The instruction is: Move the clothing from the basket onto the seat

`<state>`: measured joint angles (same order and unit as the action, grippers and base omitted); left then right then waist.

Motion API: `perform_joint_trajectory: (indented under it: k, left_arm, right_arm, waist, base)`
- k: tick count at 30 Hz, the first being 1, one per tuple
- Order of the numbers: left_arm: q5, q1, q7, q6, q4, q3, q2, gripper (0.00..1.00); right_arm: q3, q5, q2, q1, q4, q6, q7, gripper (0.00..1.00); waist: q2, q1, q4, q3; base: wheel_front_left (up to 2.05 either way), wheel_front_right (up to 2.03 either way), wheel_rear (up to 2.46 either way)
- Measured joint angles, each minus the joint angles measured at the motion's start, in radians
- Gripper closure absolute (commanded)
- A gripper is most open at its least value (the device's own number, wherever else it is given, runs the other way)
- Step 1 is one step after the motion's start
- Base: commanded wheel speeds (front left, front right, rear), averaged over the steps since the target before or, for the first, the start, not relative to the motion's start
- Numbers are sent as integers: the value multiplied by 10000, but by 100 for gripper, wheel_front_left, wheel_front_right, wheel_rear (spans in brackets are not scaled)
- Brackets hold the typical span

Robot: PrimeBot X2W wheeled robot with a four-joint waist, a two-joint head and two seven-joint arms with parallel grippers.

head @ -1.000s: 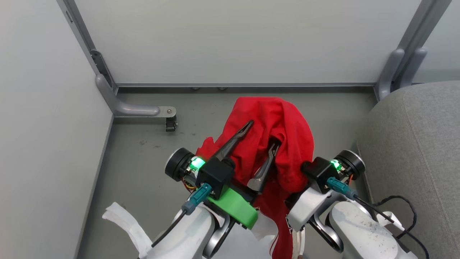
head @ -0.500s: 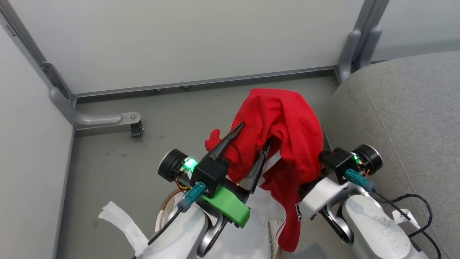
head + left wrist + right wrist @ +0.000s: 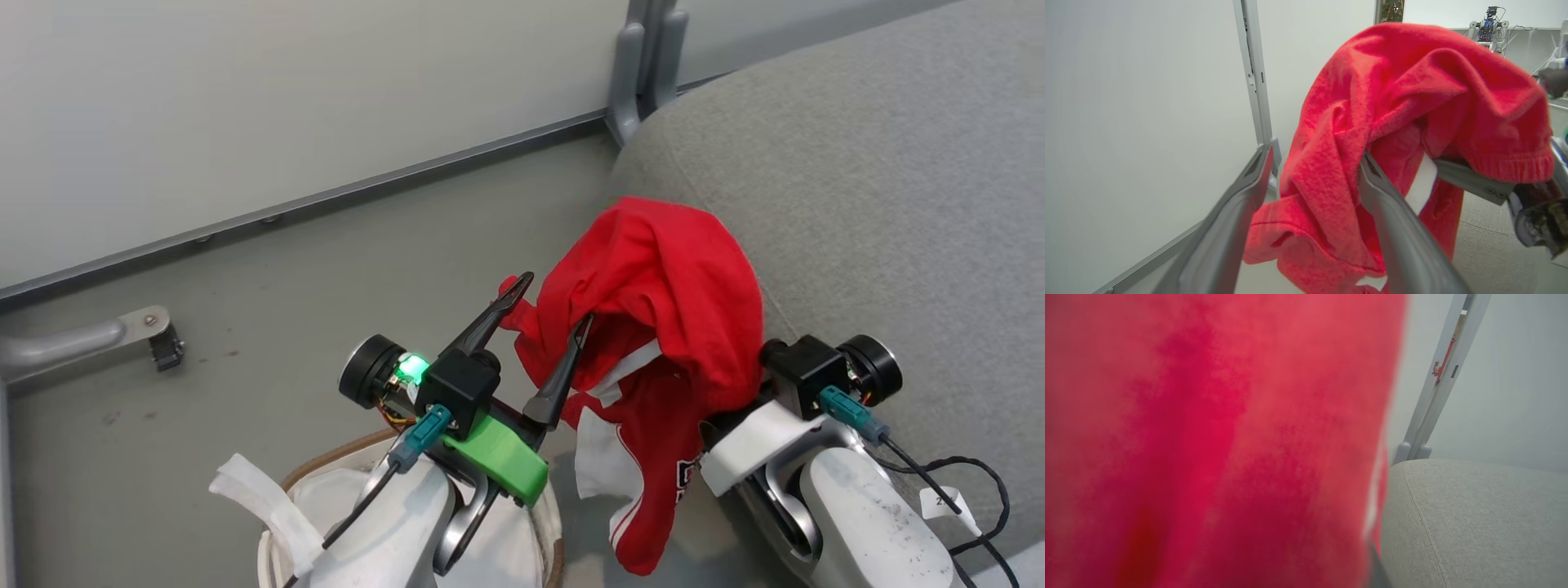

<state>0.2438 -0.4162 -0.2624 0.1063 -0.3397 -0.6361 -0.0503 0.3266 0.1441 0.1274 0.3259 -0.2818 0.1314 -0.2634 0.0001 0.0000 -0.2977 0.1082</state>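
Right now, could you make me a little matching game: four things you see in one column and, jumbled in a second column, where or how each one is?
Things:
1. bright red sports jersey
2. small oval white plastic basket with a brown woven rim
3. large grey fabric sofa cushion
4. left tool with two long dark fingers

Place or state:
a. spread open
b. standing on the floor, at the robot's lower left
c. hanging in the air
d. on the robot's right side

Pairs: 1-c, 2-b, 3-d, 4-a
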Motion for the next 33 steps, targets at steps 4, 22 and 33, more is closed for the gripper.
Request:
perform_joint_trajectory:
  k: [4, 22, 33]
  left_arm:
    - [-67, 16, 0, 52, -13, 90, 2, 0]
    - [-180, -38, 0, 157, -257, -201, 15, 0]
    - [-456, -714, 0, 182, -324, -353, -146, 0]
  right_arm:
    - [-56, -36, -46, -78, 59, 0, 2, 100]
    - [-909, -520, 1045, 1778, 443, 0, 2, 100]
    - [-1511, -848, 3283, 5611, -280, 0, 0, 100]
  waist:
    - [0, 0, -866, 62]
    - [0, 0, -1817, 751]
    - [0, 1, -1106, 1894]
  base:
    - [0, 0, 0]
    - [0, 0, 0]
    - [0, 0, 0]
